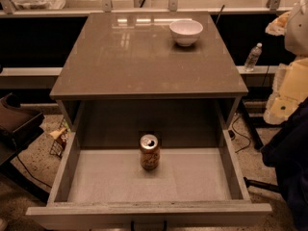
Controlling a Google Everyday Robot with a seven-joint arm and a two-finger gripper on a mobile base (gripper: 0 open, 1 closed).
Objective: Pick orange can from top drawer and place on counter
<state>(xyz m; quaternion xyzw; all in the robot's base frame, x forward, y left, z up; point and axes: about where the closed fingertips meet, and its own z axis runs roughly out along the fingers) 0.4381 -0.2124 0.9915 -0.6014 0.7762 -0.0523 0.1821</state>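
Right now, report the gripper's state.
The gripper is at the right edge of the view, and its state cannot be told. The orange can stands untouched in the top drawer.

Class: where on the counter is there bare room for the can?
The counter is bare across front and left; the white bowl crowds its back right corner. The orange can stands alone in the top drawer. The hand is at the right edge of the view.

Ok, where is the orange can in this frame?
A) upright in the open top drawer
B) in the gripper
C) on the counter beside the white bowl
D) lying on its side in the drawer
A: the orange can stands upright on the floor of the open top drawer, the white bowl sits on the counter, and the gripper is at the right edge of the view.
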